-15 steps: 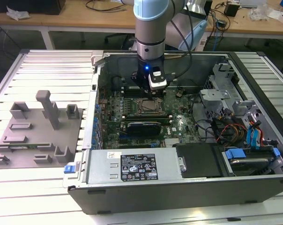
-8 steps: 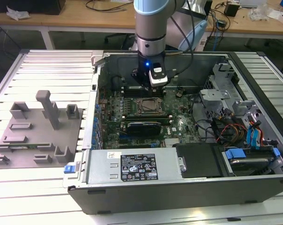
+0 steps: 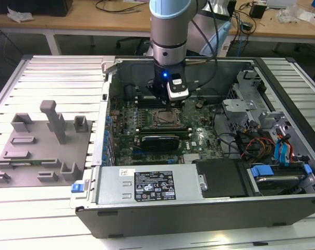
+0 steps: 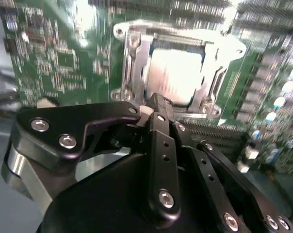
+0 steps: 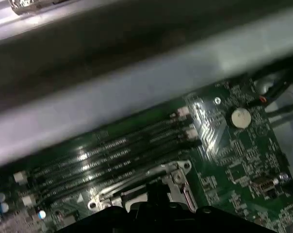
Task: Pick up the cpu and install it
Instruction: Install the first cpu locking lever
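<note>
The cpu (image 4: 173, 75) is a pale silvery square lying flat inside the metal-rimmed socket frame (image 4: 132, 63) on the green motherboard. In the exterior view my gripper (image 3: 166, 105) hangs straight down into the open computer case (image 3: 162, 208), right above that socket (image 3: 165, 119). In the second wrist view the gripper's (image 4: 155, 102) black links fill the foreground and their tip ends just short of the cpu's near edge. The dark gripper body (image 5: 156, 216) also edges into the first wrist view, over a corner of the socket frame (image 5: 178, 170).
A grey fixture plate (image 3: 43, 148) with upright posts lies on the slatted table at the exterior view's left. Inside the case, memory slots (image 5: 112, 155), a coin battery (image 5: 240, 117), the power supply (image 3: 147, 185), drive cages and loose cables (image 3: 256, 143) surround the socket.
</note>
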You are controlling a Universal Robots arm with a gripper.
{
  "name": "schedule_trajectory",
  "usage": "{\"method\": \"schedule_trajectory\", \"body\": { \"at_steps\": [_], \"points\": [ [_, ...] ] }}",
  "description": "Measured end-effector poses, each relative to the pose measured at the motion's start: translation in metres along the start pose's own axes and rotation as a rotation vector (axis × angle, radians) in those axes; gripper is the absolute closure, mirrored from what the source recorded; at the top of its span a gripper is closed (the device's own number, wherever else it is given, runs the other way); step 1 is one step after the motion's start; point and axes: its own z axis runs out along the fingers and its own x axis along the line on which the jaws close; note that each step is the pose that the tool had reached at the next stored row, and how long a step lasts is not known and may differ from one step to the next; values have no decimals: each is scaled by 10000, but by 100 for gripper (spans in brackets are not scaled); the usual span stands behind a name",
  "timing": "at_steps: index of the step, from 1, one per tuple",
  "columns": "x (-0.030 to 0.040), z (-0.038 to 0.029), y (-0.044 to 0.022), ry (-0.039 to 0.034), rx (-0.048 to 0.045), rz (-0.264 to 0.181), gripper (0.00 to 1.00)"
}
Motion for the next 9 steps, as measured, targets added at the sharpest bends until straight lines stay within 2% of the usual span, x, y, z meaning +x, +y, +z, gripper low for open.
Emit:
{"method": "schedule_trajectory", "body": {
  "at_steps": [2, 3, 4, 5, 7, 9],
  "points": [
    [-45, -4, -110, 0, 0, -1, 89],
    [-57, -5, -140, 0, 0, 0, 89],
    [-66, -5, -162, -1, 0, 0, 89],
    [-74, -6, -181, -17, 39, -5, 89],
    [-79, -21, -192, -27, 71, -8, 89],
    [-91, -89, -202, -28, 69, -7, 89]
  ]
}}
